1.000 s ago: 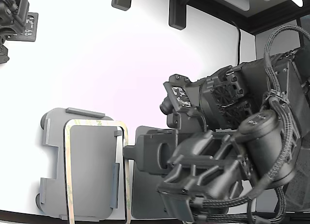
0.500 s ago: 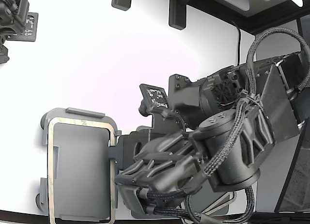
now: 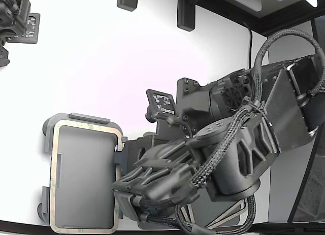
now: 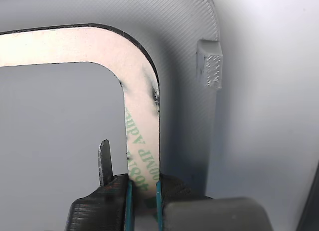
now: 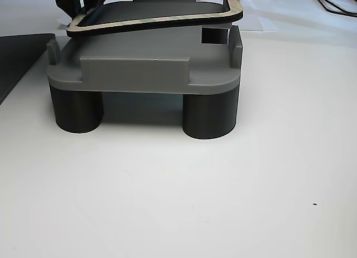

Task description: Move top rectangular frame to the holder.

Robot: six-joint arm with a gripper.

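The thin beige rectangular frame (image 3: 53, 179) is over the light grey holder (image 3: 89, 117) at the exterior view's lower left, its outline nearly matching the holder's. My gripper (image 3: 120, 156) is shut on the frame's long side nearest the arm. In the wrist view the teal-padded jaws (image 4: 143, 197) pinch the frame (image 4: 142, 126), which has green print, beside the holder's raised tab (image 4: 209, 64). In the other view the frame (image 5: 156, 21) is tilted just above the holder (image 5: 134, 68), one end higher than the other.
The holder stands on dark round legs (image 5: 209, 116). Tan edges of other frames (image 3: 231, 214) show under my arm at the exterior view's lower right. A second arm (image 3: 15, 19) is at the upper left. Dark brackets (image 3: 185, 14) are at the back edge.
My gripper carried the frame to the exterior view's left, from slightly off the holder to lined up over it. In the last half second the arm shifted only slightly.
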